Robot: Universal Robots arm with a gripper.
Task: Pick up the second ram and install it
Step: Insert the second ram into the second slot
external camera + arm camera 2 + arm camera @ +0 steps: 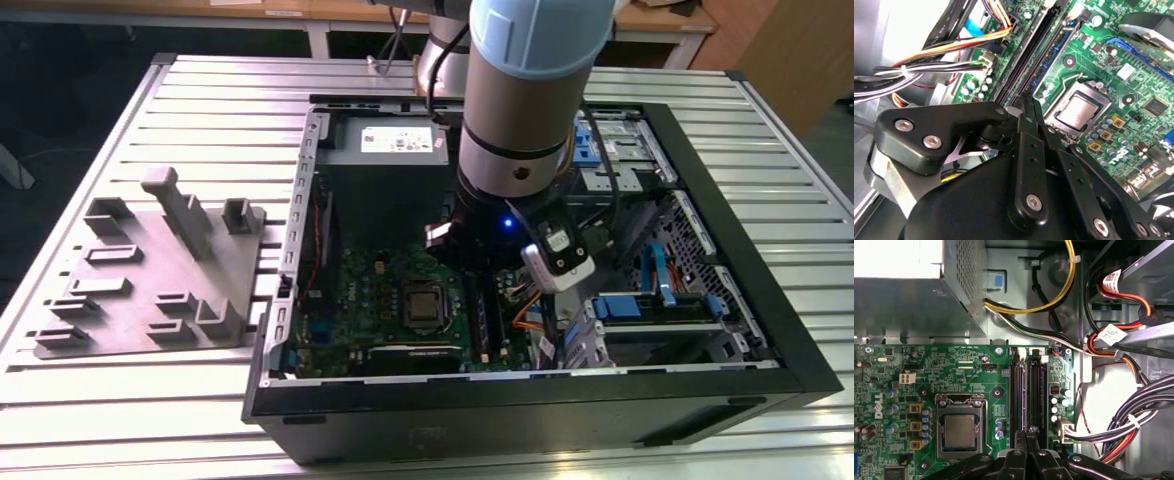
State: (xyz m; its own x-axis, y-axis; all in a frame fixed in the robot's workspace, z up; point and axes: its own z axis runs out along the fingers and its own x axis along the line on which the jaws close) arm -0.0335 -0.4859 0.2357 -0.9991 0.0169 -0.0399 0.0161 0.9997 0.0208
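Hovering gripper [1027,432] pinched together, hold unclear | memory slots [1015,390] just beneath | second ram: likely light, stiff, fragile; pinch long edges.

Exterior view: looking down steeply from beyond the near side of the open computer case [534,410], far enough back to take in the whole case, the slatted table [160,90] and the arm [527,90]. First wrist view: close above the motherboard [979,365], facing straight down. Second wrist view: closer still, slanting across the board past the gripper [1026,107]. Shared in both wrist views: processor [960,431] and memory slots [1025,390].
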